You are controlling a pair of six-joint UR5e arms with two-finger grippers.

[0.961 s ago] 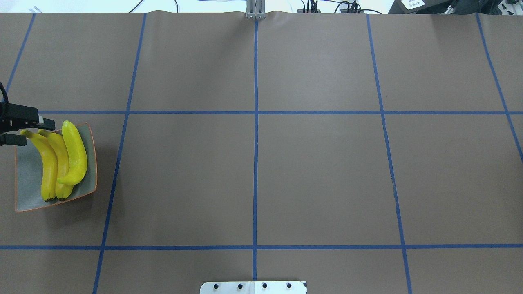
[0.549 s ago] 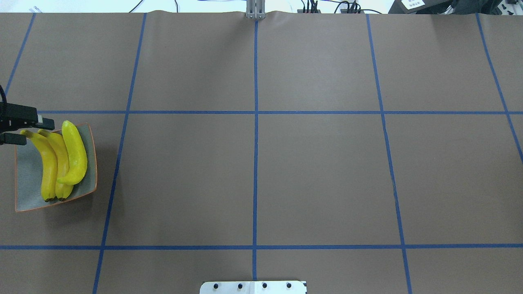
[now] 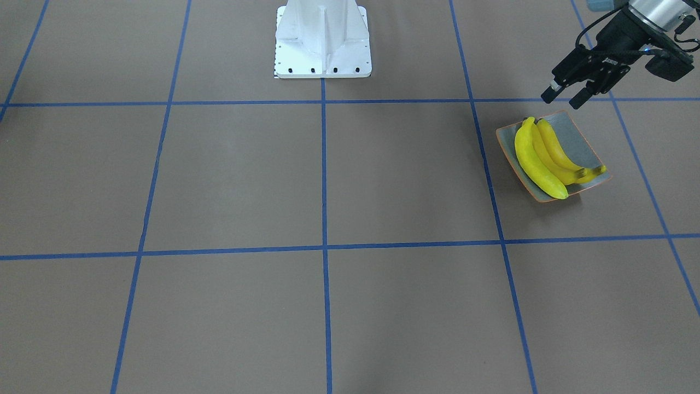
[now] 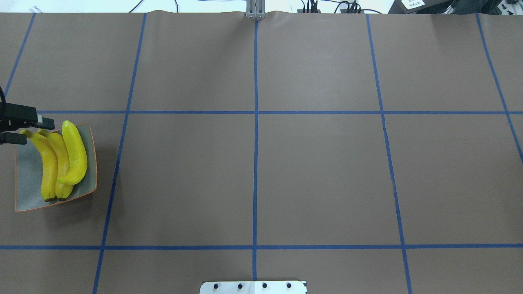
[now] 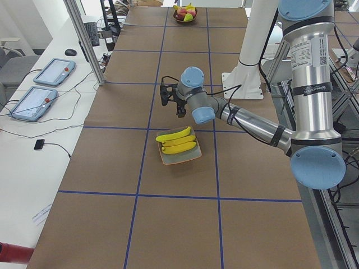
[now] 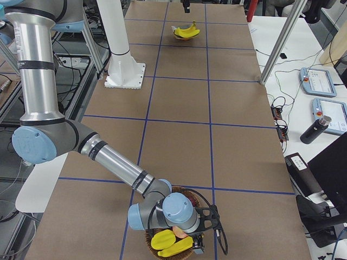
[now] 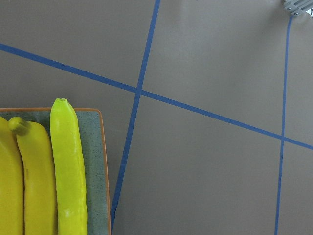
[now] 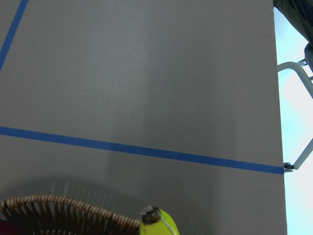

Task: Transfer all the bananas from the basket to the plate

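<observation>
The plate [image 4: 26, 179] lies at the table's left end, and three bananas [image 4: 61, 159] lie side by side on it. They also show in the front view [image 3: 541, 158] and the left wrist view [image 7: 68, 171]. My left gripper [image 4: 32, 130] is open and empty, hovering over the plate's far edge by the banana stems; it also shows in the front view [image 3: 561, 100]. In the right side view my right gripper [image 6: 196, 246] is down at a wicker basket [image 6: 187, 192], against a fourth banana [image 6: 171, 242]. It is open. That banana's tip [image 8: 157, 223] shows in the right wrist view.
The basket also holds a reddish fruit [image 6: 179, 233]. The white robot base [image 3: 322, 44] stands at mid-table on the robot's side. Blue tape lines cross the brown table cover. Tablets and cables lie on a side bench [image 5: 50, 84].
My left gripper has not moved. The plate and its three bananas have not moved.
</observation>
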